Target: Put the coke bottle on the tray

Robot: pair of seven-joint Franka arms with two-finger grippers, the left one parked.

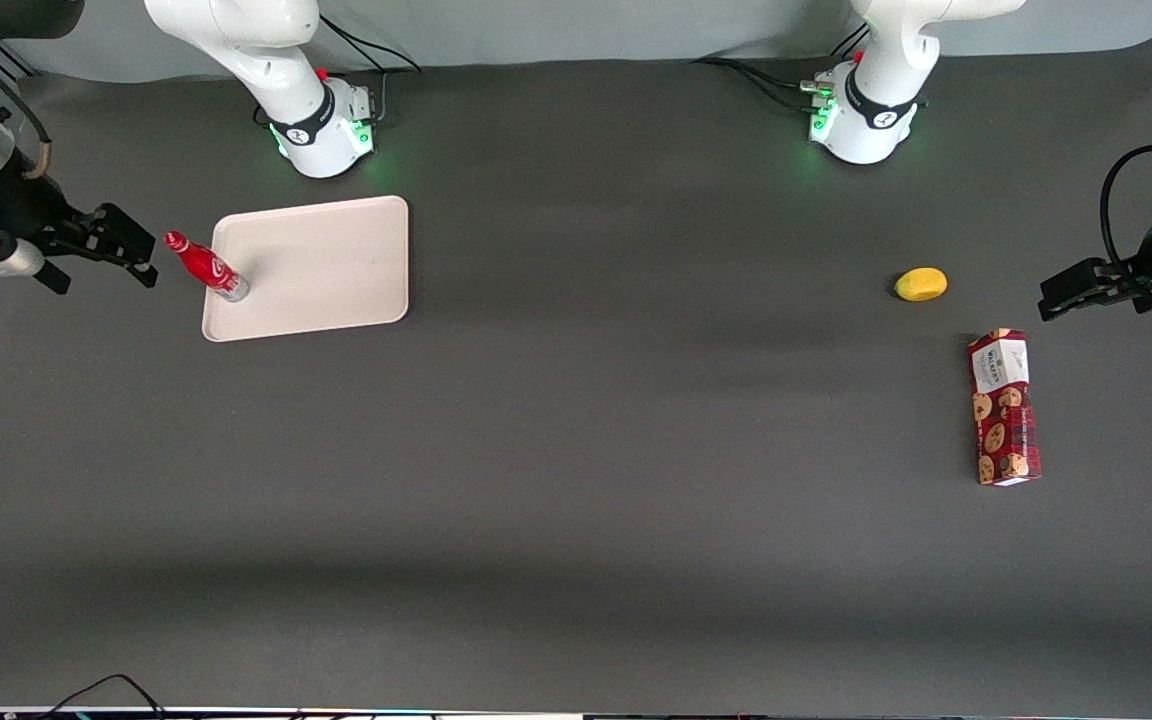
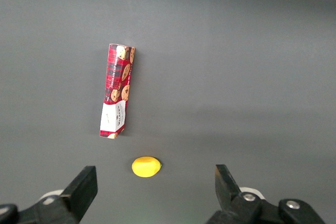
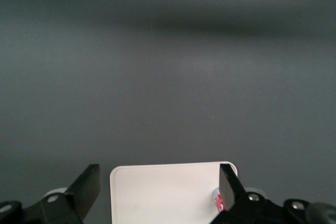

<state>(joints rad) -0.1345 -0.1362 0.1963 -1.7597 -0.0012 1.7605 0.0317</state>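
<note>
Surface: dark grey table, matte, with pale grey backdrop along the edge farthest from the front camera.
Tray: cream tray lies flat toward the working arm's end of the table, rounded corners, low rim, nothing on it but the bottle.
Bottle: and there's the coke bottle, standing on the tray at the corner nearest the gripper, base planted just inside the rim, red cap up; it looks slanted in the front view, the cap end showing out past the rim. In the right wrist view only a sliver of it peeks out next to one finger.
Gripper: the gripper hangs high above the bottle and the tray's short end, clear of them. Fingers spread wide apart in the wrist view, holding nothing, with the tray showing between them.
Elsewhere: a yellow lemon-like object and a red cookie box lie flat well apart from the tray, toward the parked arm's end, the box nearer the front camera than the yellow piece.
</note>
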